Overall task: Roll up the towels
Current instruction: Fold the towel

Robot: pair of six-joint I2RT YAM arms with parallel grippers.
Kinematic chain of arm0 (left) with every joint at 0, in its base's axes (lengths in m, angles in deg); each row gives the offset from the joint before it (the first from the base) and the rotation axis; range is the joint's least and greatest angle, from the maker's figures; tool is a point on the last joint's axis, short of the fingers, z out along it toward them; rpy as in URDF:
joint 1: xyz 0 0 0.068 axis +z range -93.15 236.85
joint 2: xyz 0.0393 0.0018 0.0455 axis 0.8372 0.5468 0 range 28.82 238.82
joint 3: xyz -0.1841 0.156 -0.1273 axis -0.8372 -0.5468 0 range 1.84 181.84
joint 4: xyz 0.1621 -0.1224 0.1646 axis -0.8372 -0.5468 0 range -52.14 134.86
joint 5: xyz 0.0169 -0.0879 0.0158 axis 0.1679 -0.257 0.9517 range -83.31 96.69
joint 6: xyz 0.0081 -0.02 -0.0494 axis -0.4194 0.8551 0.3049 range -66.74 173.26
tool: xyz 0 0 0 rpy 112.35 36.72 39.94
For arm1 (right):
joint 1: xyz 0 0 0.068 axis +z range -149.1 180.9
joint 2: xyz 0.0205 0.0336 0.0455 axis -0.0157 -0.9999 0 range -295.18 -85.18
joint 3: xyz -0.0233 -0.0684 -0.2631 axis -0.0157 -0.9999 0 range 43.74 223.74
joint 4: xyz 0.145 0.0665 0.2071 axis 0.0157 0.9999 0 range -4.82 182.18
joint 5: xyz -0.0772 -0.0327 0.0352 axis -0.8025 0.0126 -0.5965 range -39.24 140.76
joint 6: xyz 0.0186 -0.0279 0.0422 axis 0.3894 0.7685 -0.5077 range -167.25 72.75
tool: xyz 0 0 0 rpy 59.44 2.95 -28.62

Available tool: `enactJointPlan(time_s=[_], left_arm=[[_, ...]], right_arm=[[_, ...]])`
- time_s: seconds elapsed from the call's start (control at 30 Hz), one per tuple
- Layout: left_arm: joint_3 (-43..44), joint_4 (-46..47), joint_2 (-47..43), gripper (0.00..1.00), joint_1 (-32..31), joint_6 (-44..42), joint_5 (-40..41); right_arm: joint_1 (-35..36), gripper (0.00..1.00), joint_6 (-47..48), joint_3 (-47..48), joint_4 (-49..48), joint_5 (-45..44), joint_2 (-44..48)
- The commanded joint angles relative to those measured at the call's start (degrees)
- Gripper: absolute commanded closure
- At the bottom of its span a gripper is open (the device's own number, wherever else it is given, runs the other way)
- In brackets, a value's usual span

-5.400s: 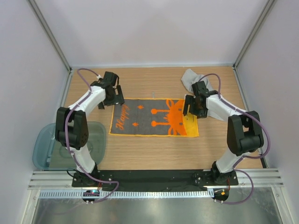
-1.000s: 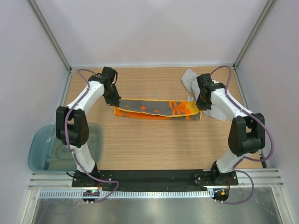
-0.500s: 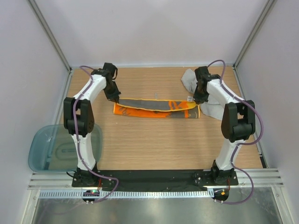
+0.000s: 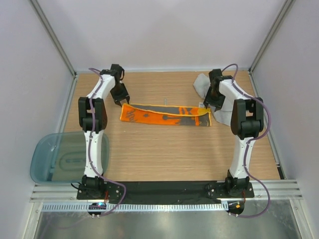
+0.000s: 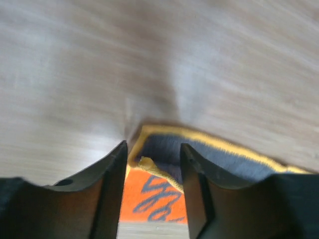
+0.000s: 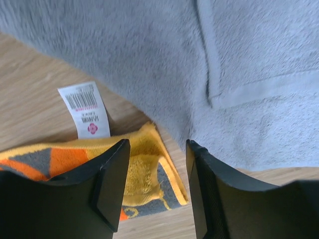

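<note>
The orange towel (image 4: 164, 114) lies on the wood as a long narrow strip, folded lengthwise, with grey patterns showing. My left gripper (image 4: 120, 96) hangs open just above its left end, whose folded corner (image 5: 154, 204) shows between the jaws (image 5: 153, 149), just released. My right gripper (image 4: 211, 104) is open over the right end (image 6: 144, 172), where the yellow fold lies loose between the jaws (image 6: 157, 145). The grey towel (image 4: 225, 117) lies rumpled at the back right, directly behind the right gripper (image 6: 149, 59).
A translucent teal tub (image 4: 70, 157) hangs over the table's left front edge. A white care label (image 6: 84, 109) sticks out from the orange towel's right end, next to the grey towel. White walls and metal frame posts close in the back and sides.
Both grippers, shut on the towel's ends a moment ago, have opened and let go. The orange towel, spread flat earlier, now rests folded into a strip.
</note>
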Motion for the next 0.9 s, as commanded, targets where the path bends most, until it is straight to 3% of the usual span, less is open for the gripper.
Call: enactJointPlan(time_s=[0.0,0.13,0.17,0.33,0.5,0.63,0.73,0.87], left_arm=[[8.8,-5.6,3.3,0.51,1.4,-0.5,-3.2],[9.6,-5.4,1.9,0.43,2.4,0.7,-3.2],[9.1,-4.6,0.4,0.35,2.6,0.9,-2.9],[5.7,-4.7,-3.3,0.29,3.5,0.6,-2.7],[-5.8,1.0,-12.9,0.23,3.1,0.3,-3.0],[-16.4,6.5,-20.8,0.22,1.9,-0.1,-4.1],[-22.8,9.8,-24.7,0.21,0.3,-0.6,-6.2],[-26.1,8.7,-28.6,0.21,-2.0,-3.6,-7.5]], right_arm=[[-1.3,0.44,-0.6,6.2,2.4,-0.2,-0.5],[-1.5,0.40,0.1,11.7,4.9,-1.9,-0.3],[-1.5,0.34,0.5,12.0,4.6,-2.7,0.8],[-1.5,0.25,2.0,13.2,6.4,-5.4,3.7],[-1.4,0.24,2.7,0.2,-0.1,1.6,13.8],[-1.3,0.36,1.3,-15.8,-9.4,9.4,25.2],[-1.3,0.56,-1.4,-26.5,-17.4,18.2,31.1],[-1.3,0.53,-2.7,-31.4,-17.3,17.8,30.7]])
